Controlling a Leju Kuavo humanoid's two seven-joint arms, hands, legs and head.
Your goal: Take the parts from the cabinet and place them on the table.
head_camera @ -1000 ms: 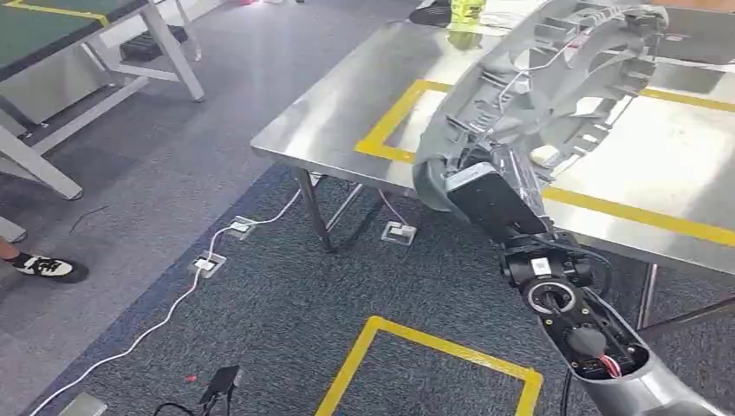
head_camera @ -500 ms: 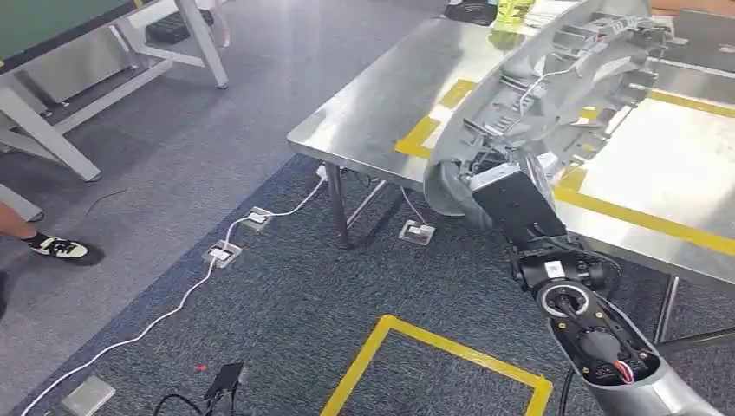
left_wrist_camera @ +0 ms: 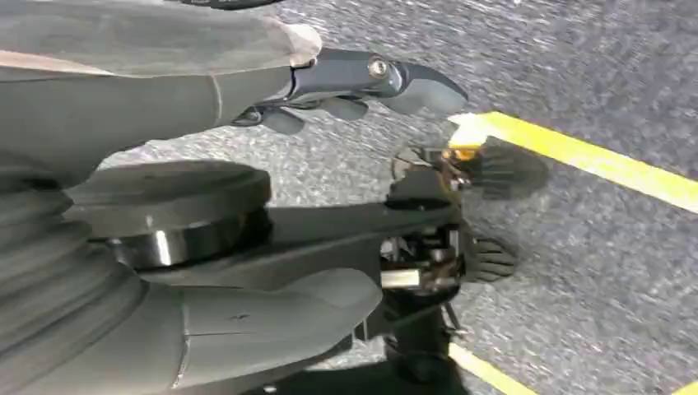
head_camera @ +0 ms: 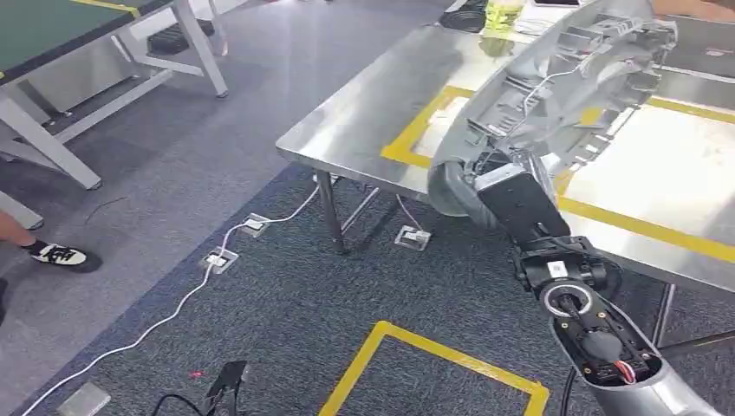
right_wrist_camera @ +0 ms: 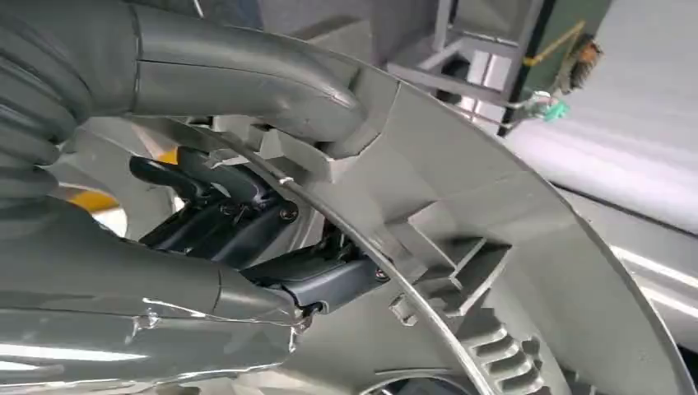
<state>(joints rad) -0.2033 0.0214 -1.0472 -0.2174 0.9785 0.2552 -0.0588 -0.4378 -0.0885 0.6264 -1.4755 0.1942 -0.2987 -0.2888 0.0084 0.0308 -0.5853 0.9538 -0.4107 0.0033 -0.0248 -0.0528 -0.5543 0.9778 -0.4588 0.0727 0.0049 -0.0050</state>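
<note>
Fingers [right_wrist_camera: 222, 216] curled around grey plastic part [head_camera: 555, 87], above steel table [head_camera: 364, 121]

Grey part [head_camera: 555, 95], yellow-taped steel table [head_camera: 373, 130]

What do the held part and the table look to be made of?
The part looks like moulded grey plastic, matte: thin ribs, clips and gear-like teeth show in the right wrist view. The table looks like brushed steel sheet, reflective, with glare and a mirrored bottle on top; yellow tape marks it. The right hand grips the part's rim.
</note>
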